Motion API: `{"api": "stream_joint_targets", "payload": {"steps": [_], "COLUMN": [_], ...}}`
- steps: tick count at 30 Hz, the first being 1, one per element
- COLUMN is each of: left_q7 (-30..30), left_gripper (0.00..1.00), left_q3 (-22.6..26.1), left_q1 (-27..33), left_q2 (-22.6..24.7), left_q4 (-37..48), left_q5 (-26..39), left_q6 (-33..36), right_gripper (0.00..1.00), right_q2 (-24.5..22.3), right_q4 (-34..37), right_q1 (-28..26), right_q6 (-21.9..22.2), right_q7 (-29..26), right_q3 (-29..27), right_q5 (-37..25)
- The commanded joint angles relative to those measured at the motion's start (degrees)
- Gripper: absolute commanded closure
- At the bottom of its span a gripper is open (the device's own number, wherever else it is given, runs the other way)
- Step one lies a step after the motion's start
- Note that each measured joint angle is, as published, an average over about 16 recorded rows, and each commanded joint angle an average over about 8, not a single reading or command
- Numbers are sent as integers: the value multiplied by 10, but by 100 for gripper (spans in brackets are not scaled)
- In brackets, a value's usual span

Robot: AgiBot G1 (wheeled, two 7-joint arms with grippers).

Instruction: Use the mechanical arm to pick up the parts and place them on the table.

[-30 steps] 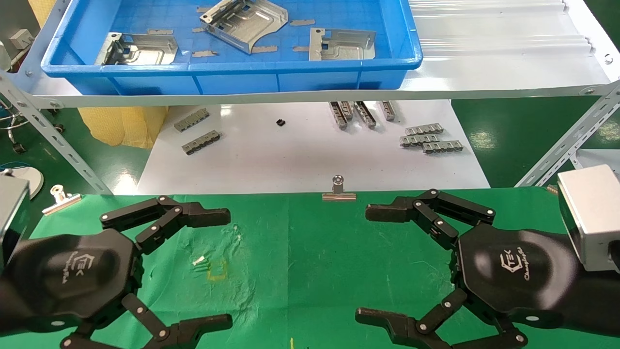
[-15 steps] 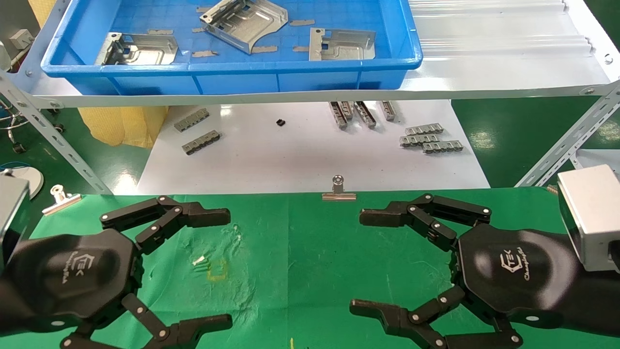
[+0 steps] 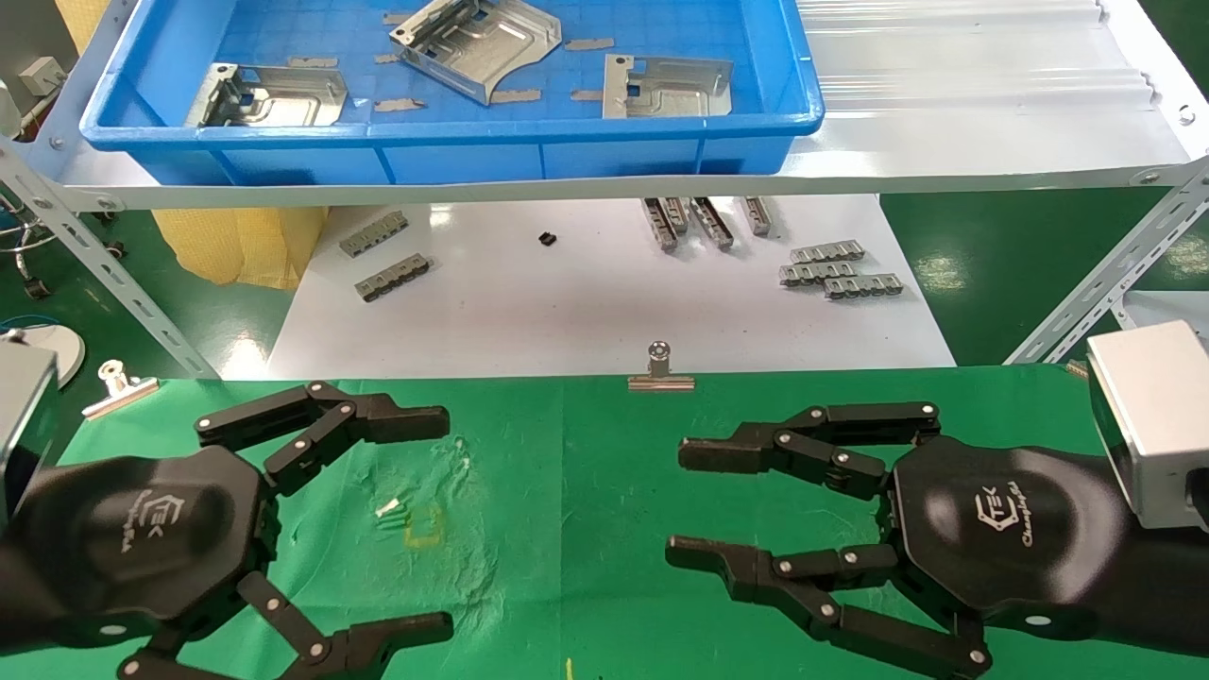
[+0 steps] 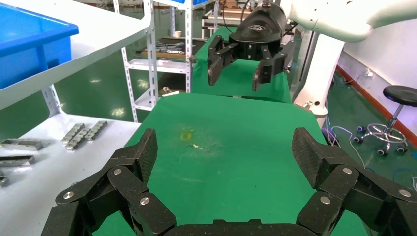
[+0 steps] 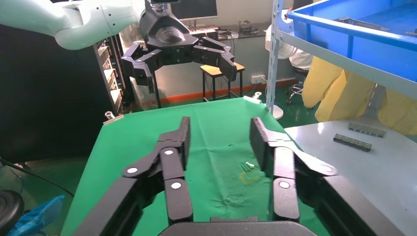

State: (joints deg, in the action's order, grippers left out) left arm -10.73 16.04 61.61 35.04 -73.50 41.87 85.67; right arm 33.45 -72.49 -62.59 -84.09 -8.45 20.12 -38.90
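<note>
Three silver sheet-metal parts lie in the blue tray [image 3: 453, 132] on the upper shelf: one on the left [image 3: 269, 94], one in the middle [image 3: 477, 42], one on the right [image 3: 666, 87]. My left gripper [image 3: 444, 524] hovers wide open and empty over the green table [image 3: 586, 491], beside its small yellow square mark [image 3: 423, 529]. My right gripper [image 3: 678, 502] hovers opposite it, empty, its fingers partly drawn together with a clear gap left. Each wrist view shows its own gripper, the left [image 4: 228, 147] and the right [image 5: 219, 135], over bare green cloth.
A glossy white board [image 3: 586, 312] lies below the shelf with grey notched strips at its left [image 3: 392, 274] and right [image 3: 836, 269]. Binder clips sit on the table's far edge [image 3: 661, 373] and far left corner [image 3: 118, 387]. Slanted shelf struts [image 3: 94, 274] flank the board.
My right gripper's fingers have drawn closer together, the gap now about half as wide. The left gripper and the parts have not moved.
</note>
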Motion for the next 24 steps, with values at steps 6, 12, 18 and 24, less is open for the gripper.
{"api": "stream_joint_targets", "payload": {"steps": [6,12,18,24], "left_q7": [0,0,-1,-13], "left_gripper": [0,0,0,0], "left_q3": [0,0,0,16], "left_q1": [0,0,17,125], "left_q2": [0,0,1,23], "left_q4": [0,0,-4,22], "left_q5": [0,0,8,61], "left_q6": [0,0,-1,-1], "right_gripper": [100,100,100,100], "right_q2": [0,0,0,0], "right_q4": [0,0,0,0], "right_q1": [0,0,0,0], "right_q6": [0,0,0,0], "right_q7": [0,0,0,0], "right_q3": [0,0,0,0], "right_q5": [0,0,0,0]}}
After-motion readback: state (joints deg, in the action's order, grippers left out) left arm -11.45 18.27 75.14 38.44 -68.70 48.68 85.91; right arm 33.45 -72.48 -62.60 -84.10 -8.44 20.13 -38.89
